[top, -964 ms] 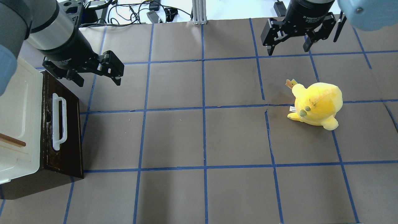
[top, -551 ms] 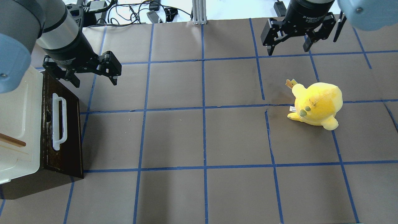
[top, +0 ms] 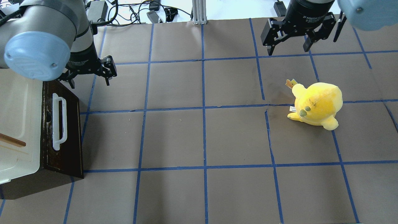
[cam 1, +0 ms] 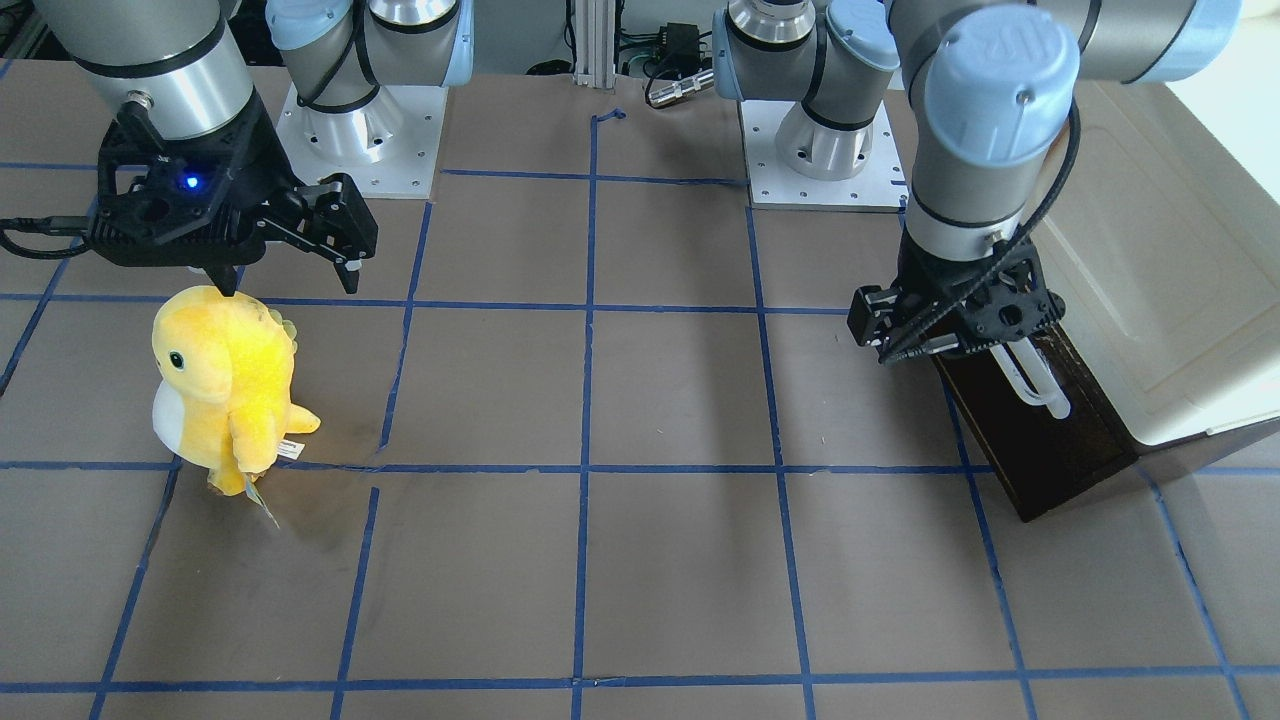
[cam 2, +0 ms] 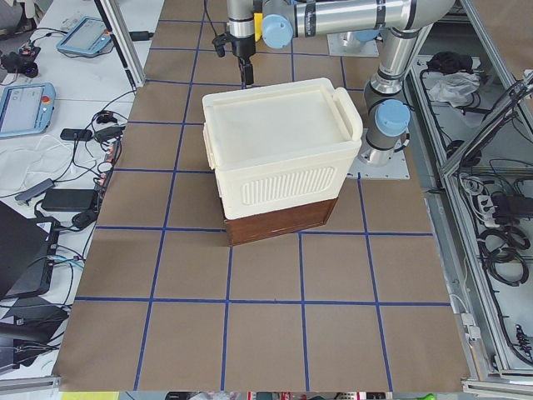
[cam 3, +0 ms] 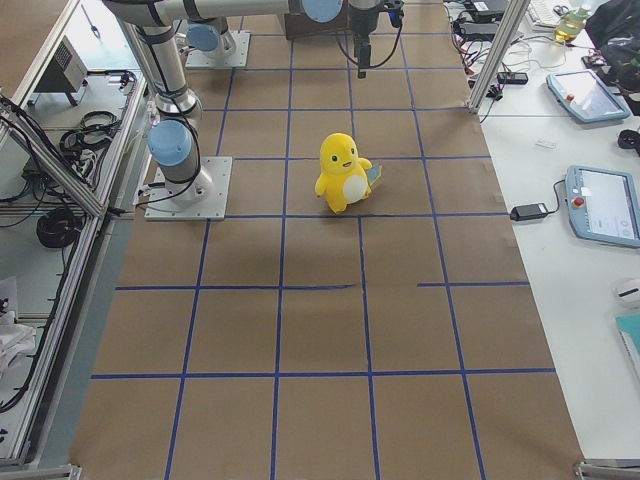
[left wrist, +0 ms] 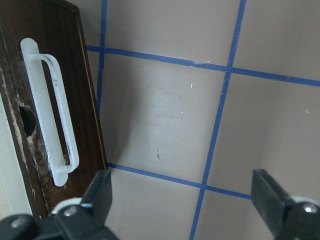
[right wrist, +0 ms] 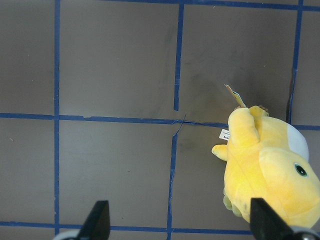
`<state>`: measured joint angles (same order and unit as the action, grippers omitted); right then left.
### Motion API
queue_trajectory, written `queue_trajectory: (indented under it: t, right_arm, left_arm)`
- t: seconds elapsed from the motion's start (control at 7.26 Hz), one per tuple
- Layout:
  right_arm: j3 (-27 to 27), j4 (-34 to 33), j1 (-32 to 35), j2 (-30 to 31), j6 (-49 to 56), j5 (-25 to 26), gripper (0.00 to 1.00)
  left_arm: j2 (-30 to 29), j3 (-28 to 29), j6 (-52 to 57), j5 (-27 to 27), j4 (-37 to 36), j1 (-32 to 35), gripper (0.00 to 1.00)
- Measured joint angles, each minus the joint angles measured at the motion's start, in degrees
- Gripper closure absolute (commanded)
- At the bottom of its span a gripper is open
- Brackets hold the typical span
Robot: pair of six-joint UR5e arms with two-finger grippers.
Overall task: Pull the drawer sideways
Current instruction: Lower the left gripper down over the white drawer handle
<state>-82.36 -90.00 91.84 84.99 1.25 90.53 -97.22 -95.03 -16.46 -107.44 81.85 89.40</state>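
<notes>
Left fingers (left wrist: 102, 192) are spread wide and empty in the wrist view, just beside the drawer (left wrist: 70, 45); its white handle (left wrist: 44, 110) is ungripped. Overhead: drawer looks shut under the cream cabinet (top: 18, 124) at the tabletop's (top: 174, 140) left edge. Right fingers (top: 269, 43) are wide, idle at the far edge. Whole pull looks left to do.

The blue-gridded table (top: 174, 137) bears a yellow plush toy (top: 317, 105) and a cabinet (top: 18, 102) with the drawer (top: 72, 137).

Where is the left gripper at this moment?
Overhead view, left side: the left gripper, open, is just past the drawer's far end, near but not around the white handle.
</notes>
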Motion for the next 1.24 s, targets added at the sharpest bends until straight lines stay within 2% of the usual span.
queue_trajectory:
  t: [0.55, 0.96, 1.24]
  right_arm:
    - [0.0, 0.0, 0.0, 0.0, 0.0, 0.0, 0.00]
    - [0.0, 0.0, 0.0, 0.0, 0.0, 0.0, 0.00]
    - [0.0, 0.0, 0.0, 0.0, 0.0, 0.0, 0.00]
  left_arm:
    - [-9.1, -2.2, -6.0, -14.6, -2.5, 0.0, 0.00]
    - [-14.5, -2.5, -7.1, -23.5, 2.8, 0.4, 0.00]
    - [-16.6, -2.4, -9.2, -26.5, 6.5, 1.1, 0.00]
